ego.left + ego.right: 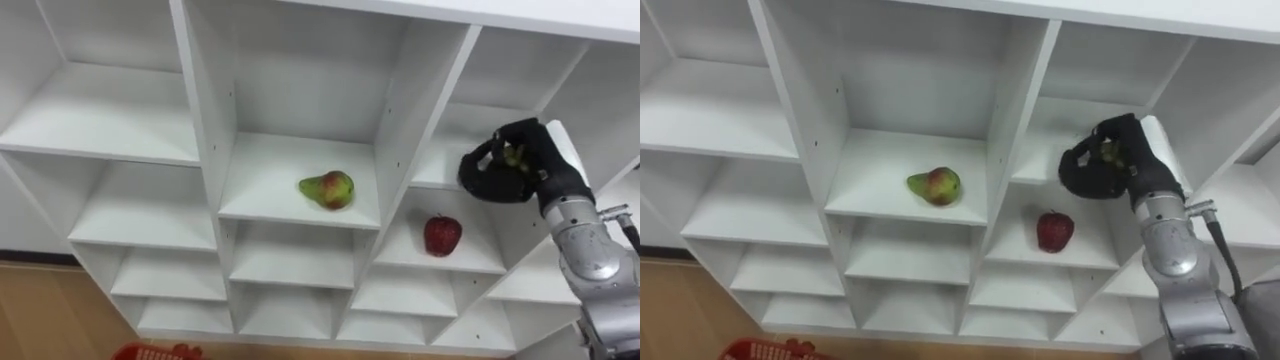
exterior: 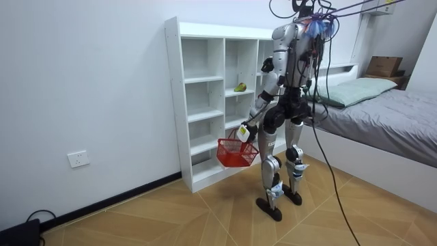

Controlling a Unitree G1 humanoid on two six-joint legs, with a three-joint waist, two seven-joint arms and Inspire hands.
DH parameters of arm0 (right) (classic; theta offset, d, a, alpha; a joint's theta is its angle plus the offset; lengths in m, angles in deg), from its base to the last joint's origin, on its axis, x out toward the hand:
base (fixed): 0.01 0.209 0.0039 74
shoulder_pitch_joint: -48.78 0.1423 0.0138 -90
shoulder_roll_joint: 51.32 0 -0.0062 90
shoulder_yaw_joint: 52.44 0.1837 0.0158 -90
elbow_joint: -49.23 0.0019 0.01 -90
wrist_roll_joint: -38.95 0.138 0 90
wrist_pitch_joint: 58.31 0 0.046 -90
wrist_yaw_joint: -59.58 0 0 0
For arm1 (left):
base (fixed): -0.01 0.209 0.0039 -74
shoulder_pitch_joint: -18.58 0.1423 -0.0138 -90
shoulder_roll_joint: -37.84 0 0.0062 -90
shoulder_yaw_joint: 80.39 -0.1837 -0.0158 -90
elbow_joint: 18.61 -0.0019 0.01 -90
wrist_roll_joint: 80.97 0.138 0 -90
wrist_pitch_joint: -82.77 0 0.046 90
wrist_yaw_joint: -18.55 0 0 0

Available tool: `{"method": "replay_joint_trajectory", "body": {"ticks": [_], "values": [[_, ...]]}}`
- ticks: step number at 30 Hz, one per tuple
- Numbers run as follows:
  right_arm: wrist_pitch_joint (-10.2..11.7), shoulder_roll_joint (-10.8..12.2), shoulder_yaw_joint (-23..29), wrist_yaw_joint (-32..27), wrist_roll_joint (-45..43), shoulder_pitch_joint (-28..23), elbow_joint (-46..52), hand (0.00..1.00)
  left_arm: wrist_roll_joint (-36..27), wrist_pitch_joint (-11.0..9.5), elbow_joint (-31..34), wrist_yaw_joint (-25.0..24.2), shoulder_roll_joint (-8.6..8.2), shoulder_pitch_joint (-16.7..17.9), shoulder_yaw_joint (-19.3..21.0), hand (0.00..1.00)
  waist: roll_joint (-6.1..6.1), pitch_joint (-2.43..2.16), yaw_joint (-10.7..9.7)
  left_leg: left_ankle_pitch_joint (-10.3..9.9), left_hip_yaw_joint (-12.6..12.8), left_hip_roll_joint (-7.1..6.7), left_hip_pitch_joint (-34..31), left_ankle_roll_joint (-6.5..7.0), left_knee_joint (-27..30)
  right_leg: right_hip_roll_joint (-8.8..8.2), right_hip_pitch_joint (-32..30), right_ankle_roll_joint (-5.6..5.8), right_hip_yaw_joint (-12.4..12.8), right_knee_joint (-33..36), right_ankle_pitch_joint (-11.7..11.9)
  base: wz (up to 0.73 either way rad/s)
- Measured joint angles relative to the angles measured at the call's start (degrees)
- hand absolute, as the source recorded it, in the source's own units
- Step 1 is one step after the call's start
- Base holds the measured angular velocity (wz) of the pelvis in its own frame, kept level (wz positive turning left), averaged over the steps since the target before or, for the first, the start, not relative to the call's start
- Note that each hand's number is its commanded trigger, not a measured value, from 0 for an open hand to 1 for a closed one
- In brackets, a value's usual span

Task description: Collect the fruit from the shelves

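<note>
My right hand (image 1: 505, 168) is raised in front of the closet's right column, its fingers curled round a small greenish fruit (image 1: 515, 157). A green and red pear (image 1: 327, 189) lies on the middle column's shelf. A red apple (image 1: 442, 235) stands one shelf lower in the right column, below and left of the hand. In the room view my left hand (image 2: 244, 132) hangs low by the closet and holds the handle of a red basket (image 2: 237, 152). The basket's rim (image 1: 150, 351) shows at the bottom left of the eye views.
The white closet (image 1: 205, 150) has open compartments, with bare shelves in the left column and the lower rows. I stand upright facing it on a wooden floor. A bed (image 2: 382, 109) lies at the room view's right.
</note>
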Motion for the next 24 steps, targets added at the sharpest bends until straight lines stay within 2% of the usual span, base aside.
{"method": "replay_joint_trajectory", "body": {"ticks": [4, 6, 9, 11, 15, 21, 24], "values": [[0.0, 0.5, -0.5, 2.1, 0.1, -3.9, 7.0, 1.0, 0.0, -0.6, 0.1, 0.2, -0.04, -0.4, -1.1, 1.0, 0.37, 0.11, -0.5, 0.0, 0.4, 0.01, -1.0, 0.0, 0.1, -0.04, -1.0, -0.01, 0.0, 0.0, 0.0, -0.03], [-0.2, 1.8, -1.2, 4.7, -0.2, -6.0, 11.9, 1.0, 0.1, -0.6, 0.1, 0.5, -0.51, -0.2, -1.5, 1.0, 1.1, 0.09, -1.2, 0.0, 0.9, 0.02, -1.0, 0.01, -0.1, -0.05, -1.3, -0.01, 0.4, 0.1, 0.0, -0.09], [-0.2, 2.3, -3.2, 9.0, 0.1, -7.9, 16.3, 1.0, -0.1, -1.0, 0.4, 0.7, -0.52, -1.0, -2.3, 1.0, 1.94, -0.03, -1.6, 0.0, 1.3, 0.05, -1.1, 0.03, -0.3, -0.09, -1.7, 0.0, 0.8, 0.2, 0.0, -0.09], [-0.4, 2.8, -3.9, 11.3, 0.2, -8.0, 16.6, 1.0, -0.1, -1.3, 0.4, 0.7, -0.52, -1.7, -2.6, 1.0, 2.28, -0.02, -1.5, 0.0, 1.4, 0.06, -1.0, 0.06, -0.2, -0.11, -1.8, 0.0, 0.8, 0.2, 0.0, 0.0], [-2.2, 4.2, -4.7, 15.1, 1.9, -9.5, 18.4, 1.0, -0.9, -1.5, 1.3, 0.7, -0.86, -1.9, -3.3, 1.0, 2.65, -0.01, -1.3, 0.1, 1.4, 0.09, -1.0, 0.07, -0.1, -0.09, -1.8, 0.0, 0.8, 0.2, 0.0, 0.0], [-2.5, 5.6, -6.3, 19.3, 1.8, -9.8, 19.4, 1.0, -0.6, -1.5, 1.6, 0.7, -0.9, -2.0, -3.3, 1.0, 2.76, 0.01, -1.1, 0.1, 1.3, 0.1, -1.6, 0.06, 0.0, -0.08, -2.2, 0.0, 0.9, 0.2, 0.0, 0.0], [-2.6, 6.0, -8.3, 19.7, 1.7, -10.4, 19.5, 1.0, -0.7, -1.5, 1.6, 0.7, -1.08, -2.4, -4.0, 1.0, 2.79, -0.12, -1.1, 0.1, 1.4, 0.09, -2.0, 0.06, 0.1, -0.02, -2.7, -0.02, 1.4, 0.3, 0.0, -0.01]]}}
